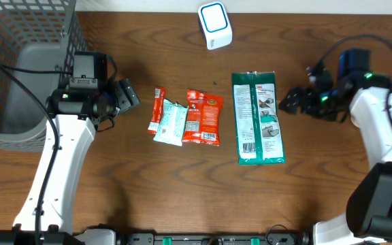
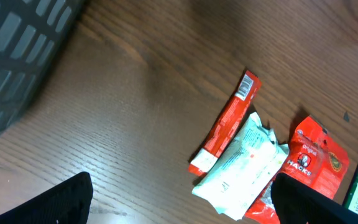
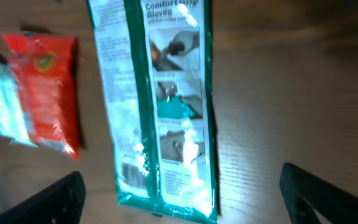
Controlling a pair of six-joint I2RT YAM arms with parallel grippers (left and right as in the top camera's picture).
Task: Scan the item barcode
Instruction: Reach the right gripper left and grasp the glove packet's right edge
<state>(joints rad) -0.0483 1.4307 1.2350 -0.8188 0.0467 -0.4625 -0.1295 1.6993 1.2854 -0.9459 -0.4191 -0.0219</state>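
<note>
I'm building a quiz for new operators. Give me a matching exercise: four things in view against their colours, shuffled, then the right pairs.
Things:
1. basket
2. scanner
3. glove pack
4. stick

Colours:
a. green
b. red
c. grey
d. white and blue

Pairs: 1-c, 2-d, 3-a, 4-b

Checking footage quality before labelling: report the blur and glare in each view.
Overhead: sharp and evenly lit, faint shadows on the table. Left wrist: red stick packet and white packet crisp, basket out of focus. Right wrist: whole frame soft, glare on the green glove pack washing out its lower print.
</note>
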